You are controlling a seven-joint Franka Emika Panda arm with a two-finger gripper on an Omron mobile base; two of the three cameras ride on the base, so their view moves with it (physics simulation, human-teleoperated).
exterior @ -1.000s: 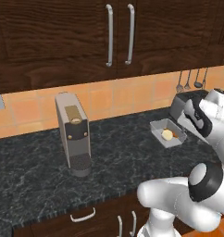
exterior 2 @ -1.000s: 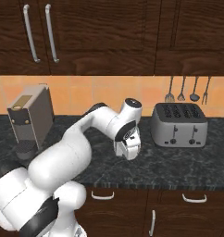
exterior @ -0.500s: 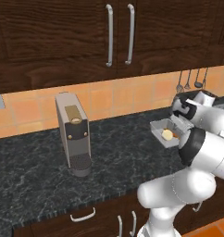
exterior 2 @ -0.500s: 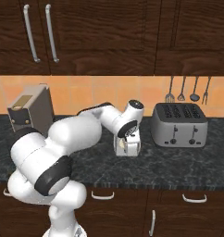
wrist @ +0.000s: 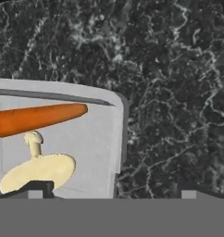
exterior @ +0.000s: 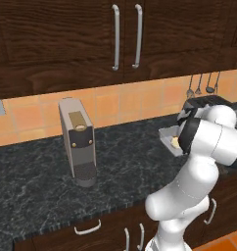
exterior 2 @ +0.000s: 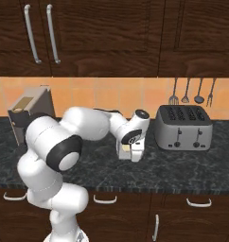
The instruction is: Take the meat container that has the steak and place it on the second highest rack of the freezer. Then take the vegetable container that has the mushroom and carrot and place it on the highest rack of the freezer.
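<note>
Hand view looks straight down over the gripper [wrist: 109,192]: its two dark fingertips [wrist: 36,189] stand well apart at six o'clock, one over the tray floor and the other over bare counter, so the end wall of the vegetable container [wrist: 118,139] lies between them. They close on nothing yet. My judgement is that the step in hand is seizing this tray by its rim; to do it well, the hand should descend squarely until the wall sits deep between the pads, then close firmly, keeping the inner finger off the mushroom [wrist: 37,171] just beside it.

Inside the tray, the mushroom lies at seven o'clock, stem pointing up the picture, and the carrot [wrist: 37,118] lies across at nine o'clock, just above the stem. The two look near but not clearly touching.

Farther out, the black counter [wrist: 178,69] fills twelve to three o'clock. From the right base view, the hand hangs low over the tray's near end, with the toaster [exterior 2: 183,127] just beyond at three o'clock and the coffee machine [exterior: 77,142] well apart across the counter.
</note>
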